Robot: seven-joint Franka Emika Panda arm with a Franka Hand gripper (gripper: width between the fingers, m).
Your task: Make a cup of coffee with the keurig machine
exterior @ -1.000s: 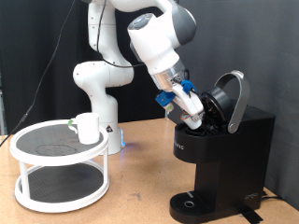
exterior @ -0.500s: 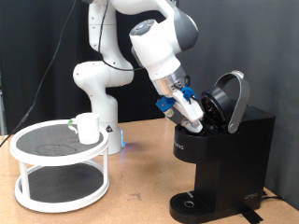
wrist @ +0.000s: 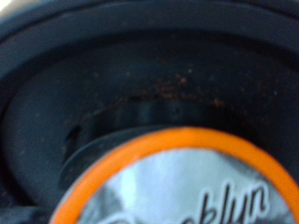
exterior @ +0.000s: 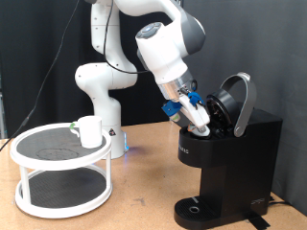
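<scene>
- The keurig machine [exterior: 228, 153] stands on the table [exterior: 134, 187] at the exterior view's right, black and boxy, its rounded lid [exterior: 237, 101] hinged up and open, the round drip tray [exterior: 197, 209] bare at its foot.
- My fingers [exterior: 201, 119] hang right at the open mouth of the machine, angled down into it.
- In the wrist view a pod [wrist: 182, 182] with an orange rim and a silvery printed foil top fills the lower part of the picture, with the dark round chamber [wrist: 112, 93] of the machine close behind it.
- Whether my fingers are closed on that pod or have let it go, I cannot tell; no fingertip shows clearly in either view.
- I judge the step in hand to be loading the pod into the chamber. It calls for the pod to sit square and fully down in the round seat, since a tilted pod would likely stop the lid from closing.
- The cup [exterior: 89, 131], plain white, stands upright on the upper shelf of a white round two-tier rack [exterior: 59, 182] at the exterior view's left, well apart from the machine and not yet under the spout.
</scene>
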